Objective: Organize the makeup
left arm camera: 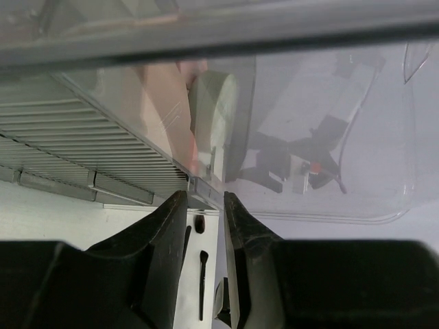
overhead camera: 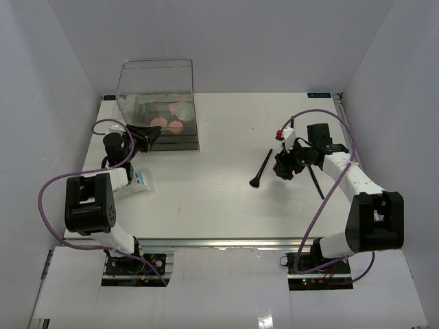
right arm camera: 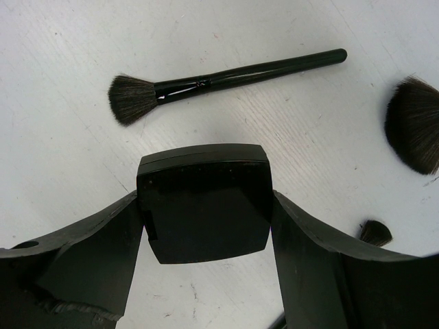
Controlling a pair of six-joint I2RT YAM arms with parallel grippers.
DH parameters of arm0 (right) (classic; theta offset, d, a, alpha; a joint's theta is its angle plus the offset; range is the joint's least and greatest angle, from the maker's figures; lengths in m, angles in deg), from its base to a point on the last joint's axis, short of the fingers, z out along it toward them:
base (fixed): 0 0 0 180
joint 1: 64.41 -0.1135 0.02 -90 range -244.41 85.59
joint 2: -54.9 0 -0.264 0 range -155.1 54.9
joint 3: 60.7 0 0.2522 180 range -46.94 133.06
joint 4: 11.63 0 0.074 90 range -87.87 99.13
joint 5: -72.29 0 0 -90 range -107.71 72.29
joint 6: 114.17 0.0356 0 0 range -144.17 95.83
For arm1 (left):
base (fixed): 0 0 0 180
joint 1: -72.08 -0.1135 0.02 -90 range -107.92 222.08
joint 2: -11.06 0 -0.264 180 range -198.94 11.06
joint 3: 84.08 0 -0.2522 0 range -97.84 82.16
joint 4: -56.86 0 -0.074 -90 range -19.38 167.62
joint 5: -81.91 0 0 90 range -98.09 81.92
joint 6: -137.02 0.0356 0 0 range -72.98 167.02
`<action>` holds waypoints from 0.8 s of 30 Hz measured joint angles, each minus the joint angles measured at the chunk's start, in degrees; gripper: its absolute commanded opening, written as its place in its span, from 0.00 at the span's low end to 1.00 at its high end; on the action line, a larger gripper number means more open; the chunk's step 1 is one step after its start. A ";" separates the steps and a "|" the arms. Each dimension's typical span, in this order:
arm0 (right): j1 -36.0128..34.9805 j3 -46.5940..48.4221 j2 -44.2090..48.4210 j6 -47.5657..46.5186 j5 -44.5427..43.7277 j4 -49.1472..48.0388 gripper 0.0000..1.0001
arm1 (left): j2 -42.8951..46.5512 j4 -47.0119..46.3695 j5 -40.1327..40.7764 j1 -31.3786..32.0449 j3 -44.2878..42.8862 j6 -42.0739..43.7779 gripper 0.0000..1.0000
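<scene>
My right gripper is shut on the black square compact, held just above the table; it also shows in the right wrist view. A slim black brush lies just left of it, also seen in the wrist view. A second brush lies under the right arm. My left gripper is closing on the front left edge of the clear plastic box. In the left wrist view its fingers are closing on the box's corner. Pink discs and a grey-green disc lie inside the box.
The box's clear lid stands open and upright at the back left. A fan brush head and a small brush tip lie right of the compact. A small white and blue flat thing lies by the left arm. White walls enclose the table.
</scene>
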 measured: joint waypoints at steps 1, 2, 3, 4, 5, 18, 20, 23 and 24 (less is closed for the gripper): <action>0.00 0.00 0.00 0.04 0.00 0.01 0.29 | -0.31 -0.06 0.01 0.00 -0.24 0.00 0.38; 0.00 0.00 0.00 0.12 0.00 0.05 0.29 | -0.71 -0.13 0.03 0.00 -0.51 0.01 0.37; 0.00 0.00 0.00 0.20 0.00 0.12 0.29 | -1.15 -0.23 0.03 0.00 -0.78 0.00 0.37; 0.00 0.00 0.00 0.24 0.00 0.21 0.29 | -1.57 -0.36 -0.03 0.00 -1.01 -0.05 0.36; -0.01 0.00 0.00 0.26 0.00 0.28 0.29 | -1.98 -0.58 -0.22 0.00 -1.17 -0.14 0.35; -2.87 0.50 0.91 0.18 -0.28 2.12 0.29 | -3.33 -2.05 -1.37 0.00 -2.11 -2.06 0.07; -4.60 1.03 1.12 0.03 -0.73 2.60 0.29 | -3.12 -2.56 -1.49 0.00 -1.60 -2.29 0.06; -9.13 2.11 1.25 -0.74 -2.34 2.84 0.29 | -1.66 -2.79 -1.51 -0.01 -0.32 -2.32 0.05; -11.49 2.60 1.24 -1.12 -3.43 2.85 0.29 | -0.72 -2.79 -1.55 -0.07 0.17 -2.32 0.05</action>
